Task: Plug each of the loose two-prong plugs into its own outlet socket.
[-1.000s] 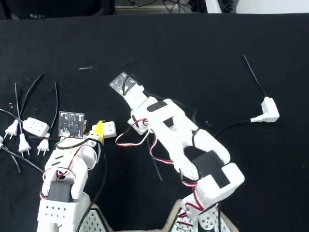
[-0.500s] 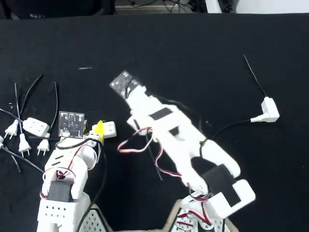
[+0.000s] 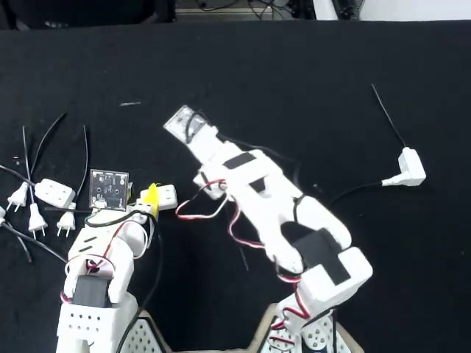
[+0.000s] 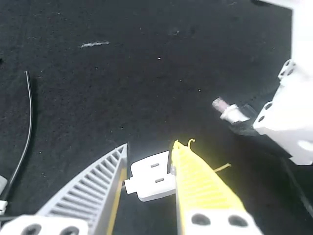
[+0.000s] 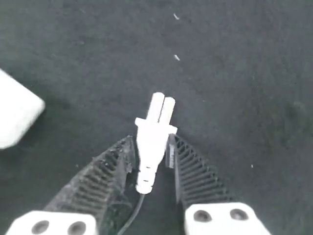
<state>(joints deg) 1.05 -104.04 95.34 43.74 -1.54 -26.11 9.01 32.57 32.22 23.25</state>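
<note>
You've got one black table [image 3: 309, 66] under two white arms. The left arm [image 3: 99, 257] sits at the near left; the right arm [image 3: 280, 213] stretches diagonally toward the far left.

Count two sockets. One socket [image 3: 168, 197] is pinched in your left gripper [image 4: 150, 145], between the yellow finger [image 4: 193, 171] and the grey finger [image 4: 110, 169], with its long axis running across the jaws and its slotted face up. The spare socket [image 3: 55, 193] lies flat near the left edge.

An angled white connector [image 3: 411, 168] on a black cable lies well apart at the right.

Four straight plugs now. Three loose plugs [image 3: 35, 218] lie beside the spare socket, long axes roughly toward and away from you, prongs toward the near edge. The fourth plug [image 5: 152, 132] is clamped in your right gripper [image 5: 150, 142], its long axis in line with the fingers, its two prongs [image 5: 161, 107] pointing straight out ahead of the tips, above bare table.
</note>
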